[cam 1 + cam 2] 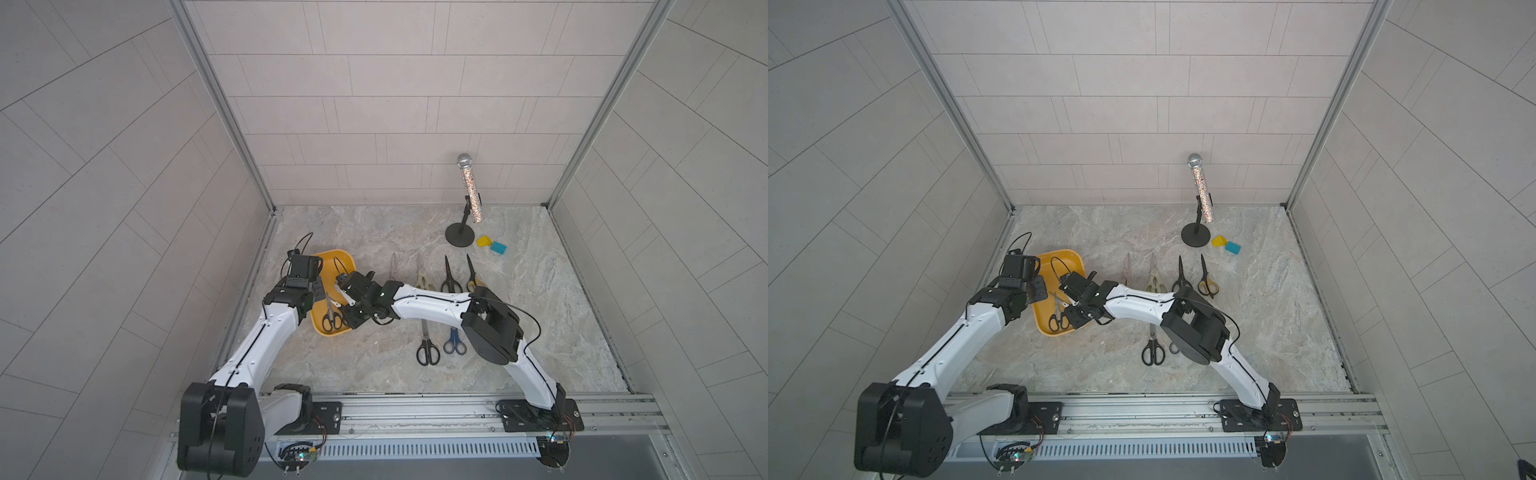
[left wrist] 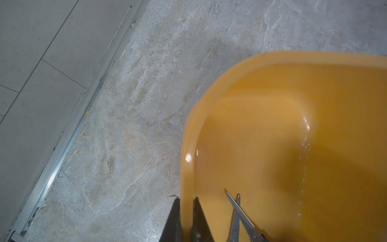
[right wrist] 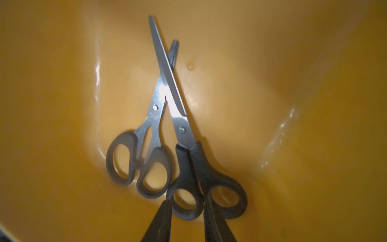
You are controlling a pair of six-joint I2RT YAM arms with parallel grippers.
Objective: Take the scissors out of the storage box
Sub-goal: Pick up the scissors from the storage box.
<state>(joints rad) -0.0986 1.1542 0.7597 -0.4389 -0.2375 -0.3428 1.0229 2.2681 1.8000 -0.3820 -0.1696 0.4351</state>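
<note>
The yellow storage box sits at the table's left and holds two black-handled scissors, their blades crossed. My right gripper reaches into the box and is shut on one handle loop of the larger pair, a finger on each side of the loop. My left gripper is shut on the box's left rim, one finger inside the wall and one outside. In both top views the two grippers crowd over the box and hide part of it.
Several scissors lie on the table right of the box: pink shears, cream shears, a black pair, a yellow-and-black pair, and nearer the front a black pair and a blue pair. A microphone stand and two small blocks stand at the back right.
</note>
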